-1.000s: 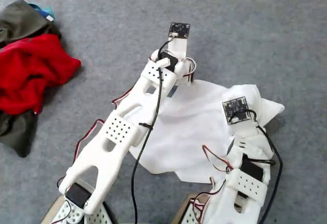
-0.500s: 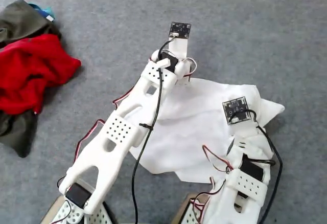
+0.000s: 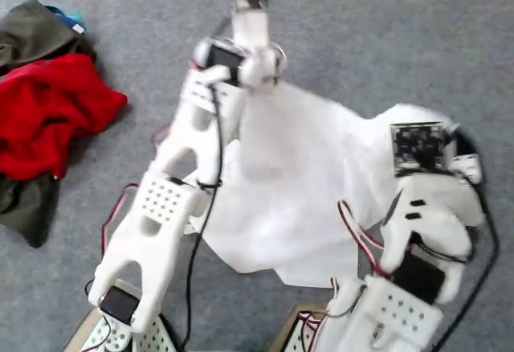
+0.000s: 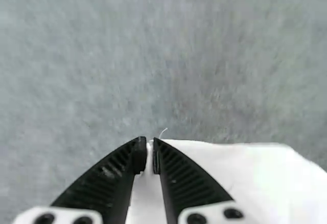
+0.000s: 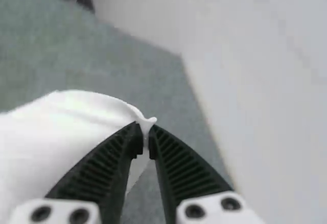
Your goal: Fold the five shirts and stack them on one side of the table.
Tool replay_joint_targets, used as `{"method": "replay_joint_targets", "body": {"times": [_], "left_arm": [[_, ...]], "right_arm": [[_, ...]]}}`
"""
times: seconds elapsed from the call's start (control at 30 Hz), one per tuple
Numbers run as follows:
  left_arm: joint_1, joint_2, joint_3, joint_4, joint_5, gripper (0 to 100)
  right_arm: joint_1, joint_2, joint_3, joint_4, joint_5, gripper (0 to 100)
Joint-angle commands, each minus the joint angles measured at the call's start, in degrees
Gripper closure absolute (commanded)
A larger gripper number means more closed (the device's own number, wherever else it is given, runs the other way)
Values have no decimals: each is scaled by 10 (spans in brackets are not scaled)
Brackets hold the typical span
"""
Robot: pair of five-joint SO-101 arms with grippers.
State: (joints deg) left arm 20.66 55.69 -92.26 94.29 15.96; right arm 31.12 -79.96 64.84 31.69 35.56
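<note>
Pinching with black fingers [image 4: 115, 175]: left gripper [image 4: 146, 155] and right gripper [image 5: 144, 138], each clamped on an edge of the white cloth shirt [image 3: 297, 183], middle of the grey felt table [image 3: 418, 38]. Crumpled red cloth shirt [image 3: 48, 119] far left.

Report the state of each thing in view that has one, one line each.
white cloth shirt: unfolded, rumpled, pinched at two edges.
left gripper: shut on white cloth shirt.
right gripper: shut on white cloth shirt.
red cloth shirt: unfolded, crumpled in a heap.
dark olive cloth garment: crumpled, in the same heap.
</note>
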Motion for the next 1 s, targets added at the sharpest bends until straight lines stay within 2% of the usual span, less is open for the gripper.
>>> {"method": "replay_joint_targets", "body": {"times": [0.0,0.23,0.47,0.6,0.77,0.87,0.97], "left_arm": [[-26,-159,-32,24,-43,972],[-67,-385,-30,65,-130,972],[-145,-568,-3,66,-156,972],[-181,-691,104,66,-159,972],[-185,-862,279,63,-160,972],[-187,-944,360,55,-160,972],[-188,-1007,429,55,-160,972]], "right_arm": [[2,-17,-155,4,-28,985],[3,23,-371,4,-63,985],[3,151,-582,5,-140,985],[3,219,-699,9,-156,985],[2,274,-792,6,-150,985],[-35,299,-825,9,-147,984],[-86,308,-841,35,-95,984]]}}
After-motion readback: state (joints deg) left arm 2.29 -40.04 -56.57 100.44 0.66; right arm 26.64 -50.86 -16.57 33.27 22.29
